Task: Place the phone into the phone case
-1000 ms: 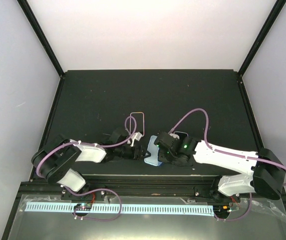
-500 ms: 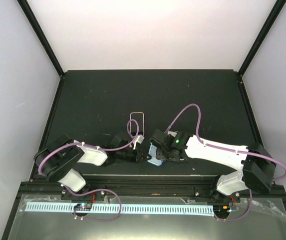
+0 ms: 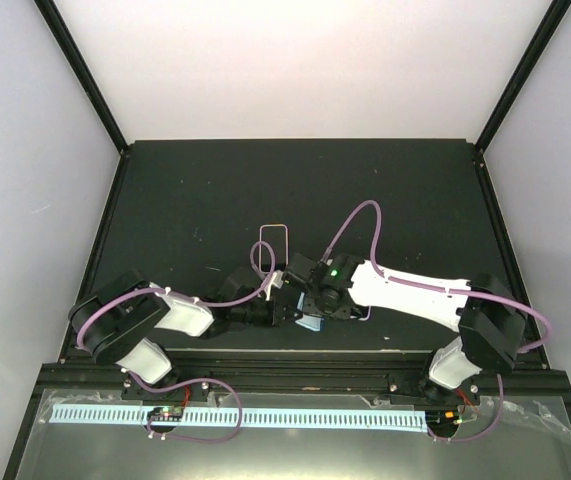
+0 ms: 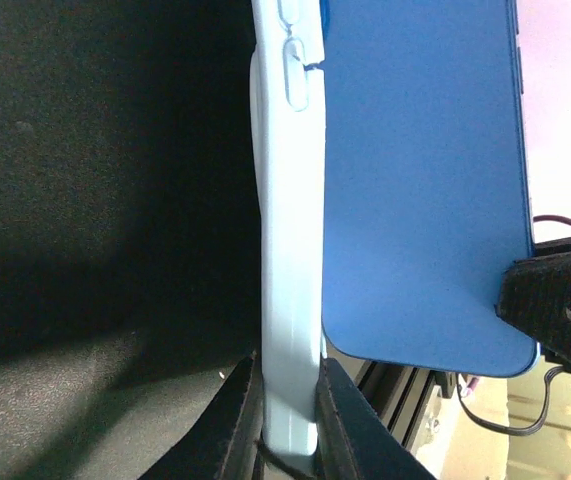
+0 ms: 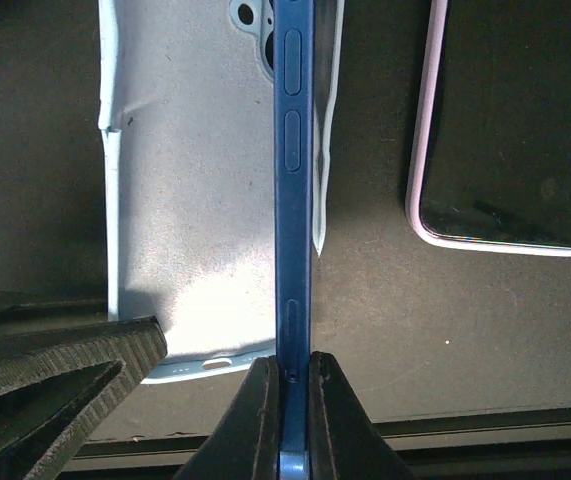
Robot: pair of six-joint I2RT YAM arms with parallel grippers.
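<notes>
The right gripper point(image 5: 287, 372), clamped on the blue phone point(image 5: 293, 200), has swung left to the left gripper point(image 4: 290, 390), which pinches the phone case point(image 4: 287, 250) wall (a clear case point(image 5: 505, 130) lies nearby). The phone now stands edge-on in the open case, probably ready for seating.

View from above of a three-sided work booth: a matte black table point(image 3: 365, 185) spans the floor, backed by a plain white wall point(image 3: 295, 60) and flanked by pale lavender side panels point(image 3: 15, 200). Black frame posts point(image 3: 77, 70) slant along both rear corners. Even, soft light leaves only a dull sheen on the tabletop. Along the near edge runs a black rail point(image 3: 295, 372), and below it a pale blue slotted strip point(image 3: 315, 418) lies on a grey surface beside crinkled clear plastic point(image 3: 543, 408).
</notes>
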